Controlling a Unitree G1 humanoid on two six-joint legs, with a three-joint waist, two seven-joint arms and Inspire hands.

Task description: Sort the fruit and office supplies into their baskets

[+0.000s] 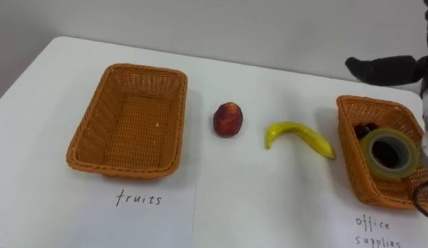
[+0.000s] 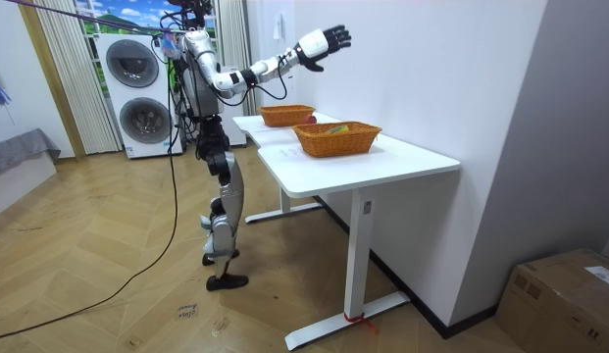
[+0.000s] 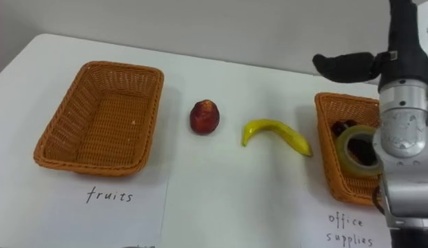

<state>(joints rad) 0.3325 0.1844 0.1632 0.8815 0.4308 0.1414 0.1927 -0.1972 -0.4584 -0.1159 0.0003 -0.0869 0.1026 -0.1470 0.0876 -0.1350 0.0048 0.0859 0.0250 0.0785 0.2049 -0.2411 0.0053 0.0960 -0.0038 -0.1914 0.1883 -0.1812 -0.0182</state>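
Right-side orange wicker basket (image 1: 349,105) contains a translucent tape roll (image 1: 409,158). Red peach (image 1: 227,119) and yellow banana (image 1: 300,136) lie on white table (image 1: 269,193). Right hand (image 2: 329,41) raised, fingers extended.

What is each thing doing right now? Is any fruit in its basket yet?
fruits basket: empty.
red fruit: lying on the table, between the baskets.
banana: lying on the table, between the baskets.
office supplies basket: holds the tape roll and something dark.
tape roll: tilted inside the office supplies basket.
right hand: open, raised, holding nothing.
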